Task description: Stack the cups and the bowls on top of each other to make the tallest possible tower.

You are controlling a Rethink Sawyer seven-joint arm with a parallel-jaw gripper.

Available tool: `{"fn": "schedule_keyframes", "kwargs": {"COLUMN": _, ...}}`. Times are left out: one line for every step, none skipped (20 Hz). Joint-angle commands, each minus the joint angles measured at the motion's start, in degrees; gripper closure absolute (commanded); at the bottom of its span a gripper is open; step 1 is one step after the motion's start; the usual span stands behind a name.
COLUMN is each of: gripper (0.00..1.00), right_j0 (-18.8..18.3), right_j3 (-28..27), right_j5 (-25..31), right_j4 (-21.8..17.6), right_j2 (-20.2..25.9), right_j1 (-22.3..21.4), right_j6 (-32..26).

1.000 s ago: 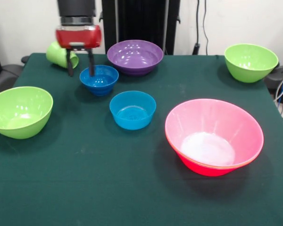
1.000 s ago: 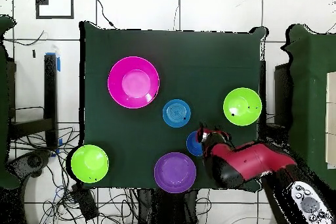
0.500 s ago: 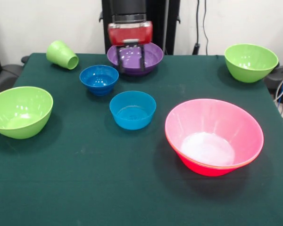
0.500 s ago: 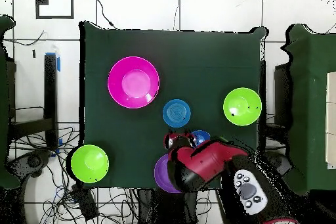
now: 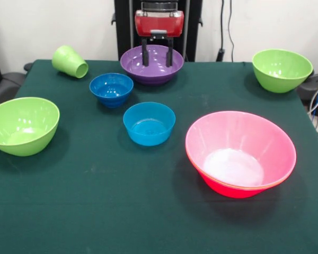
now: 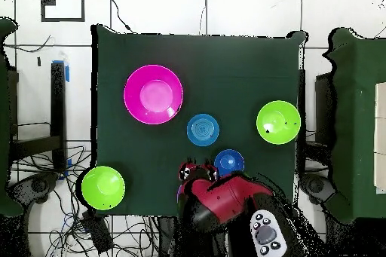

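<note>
Bright, even indoor lighting from above. Soft, short shadows under each glossy plastic bowl on the dark green tablecloth [image 5: 95,211]. White glare patch inside the big pink plastic bowl [image 5: 240,153]; small highlights in the purple plastic bowl [image 5: 151,63]. Front view sharp throughout.

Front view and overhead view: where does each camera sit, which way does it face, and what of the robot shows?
Front view: across the table from the robot, facing it; the open gripper hangs over the purple bowl.
Overhead view: above the table, looking straight down; the red arm covers the purple bowl.
Both show the pink bowl, two blue bowls and two green bowls, turned half round between views.
</note>
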Motion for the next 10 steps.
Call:
{"fn": "schedule_keyframes", "kwargs": {"gripper": 0.0, "right_j0": -0.2, "right_j3": 7.0, "right_j5": 1.9, "right_j4": 8.4, "right_j2": -5.1, "right_j1": 2.4, "right_j6": 10.3}}
{"fn": "schedule_keyframes", "kwargs": {"gripper": 0.0, "right_j0": 0.3, "right_j3": 7.1, "right_j5": 1.2, "right_j4": 9.3, "right_j2": -6.1, "right_j1": 2.9, "right_j6": 10.1}}
{"fn": "schedule_keyframes", "kwargs": {"gripper": 0.0, "right_j0": 0.4, "right_j3": 7.1, "right_j5": 0.8, "right_j4": 9.7, "right_j2": -6.4, "right_j1": 3.2, "right_j6": 10.1}}
{"fn": "schedule_keyframes", "kwargs": {"gripper": 0.0, "right_j0": 1.0, "right_j3": 7.1, "right_j5": 0.0, "right_j4": 10.3, "right_j2": -7.3, "right_j1": 4.0, "right_j6": 10.3}}
{"fn": "schedule_keyframes", "kwargs": {"gripper": 0.0, "right_j0": 1.2, "right_j3": 7.0, "right_j5": -0.5, "right_j4": 10.9, "right_j2": -7.8, "right_j1": 4.5, "right_j6": 10.1}}
{"fn": "schedule_keyframes", "kwargs": {"gripper": 0.0, "right_j0": 1.2, "right_j3": 7.1, "right_j5": -0.9, "right_j4": 11.6, "right_j2": -8.1, "right_j1": 5.3, "right_j6": 10.0}}
{"fn": "schedule_keyframes", "kwargs": {"gripper": 0.0, "right_j0": 1.3, "right_j3": 7.2, "right_j5": -1.4, "right_j4": 12.2, "right_j2": -8.4, "right_j1": 6.0, "right_j6": 9.9}}
{"fn": "schedule_keyframes", "kwargs": {"gripper": 0.0, "right_j0": 1.4, "right_j3": 7.1, "right_j5": -2.2, "right_j4": 12.7, "right_j2": -8.9, "right_j1": 7.0, "right_j6": 9.7}}
{"fn": "schedule_keyframes", "kwargs": {"gripper": 0.0, "right_j0": 1.4, "right_j3": 7.1, "right_j5": -3.0, "right_j4": 13.4, "right_j2": -9.0, "right_j1": 8.2, "right_j6": 9.7}}
{"fn": "schedule_keyframes", "kwargs": {"gripper": 0.0, "right_j0": 1.5, "right_j3": 7.1, "right_j5": -3.4, "right_j4": 13.7, "right_j2": -9.2, "right_j1": 8.7, "right_j6": 9.6}}
